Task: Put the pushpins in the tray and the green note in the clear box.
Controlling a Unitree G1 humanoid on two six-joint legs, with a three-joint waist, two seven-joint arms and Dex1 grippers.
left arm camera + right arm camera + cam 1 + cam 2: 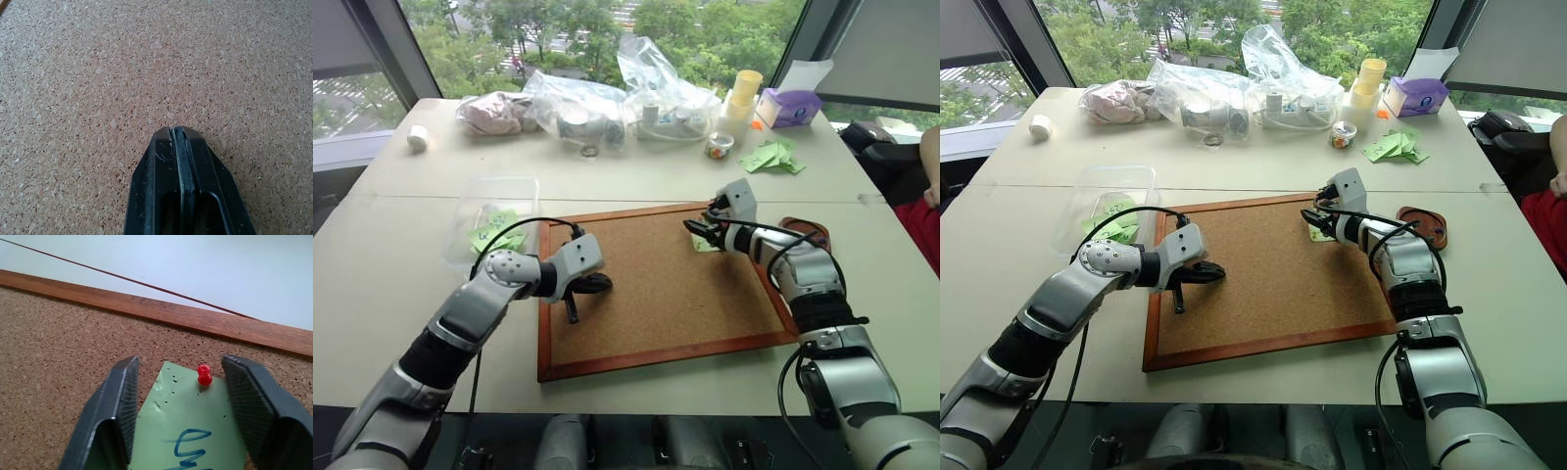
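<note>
Green note (188,431) is pinned flat to the cork board (656,284) near its far right corner, one red pushpin (204,375) standing in its top edge; we see several empty pin holes in the paper beside it, so we judge other pins may already be out, but we can't tell from here whether any sit in the tray (1427,227). The tray lies on the surface just off the board's right edge, partly behind the right arm, its contents not readable. The clear box (489,211) sits on the surface off the board's far left corner, with green notes already inside. So as we read it: the last visible pin is not pulled, the note not moved, both steps for this note remain. Right gripper (181,396) is low over the note, its jaws spread partway, one on each side of the red pin and not touching it; nothing held. Next move, in our view, is a close on that tiny head, easy to miss or tip. Left gripper (178,142) hangs over bare cork at the board's left side, jaws pressed together, empty. A loose bunch of green notes (771,157) lies far right among clutter.
</note>
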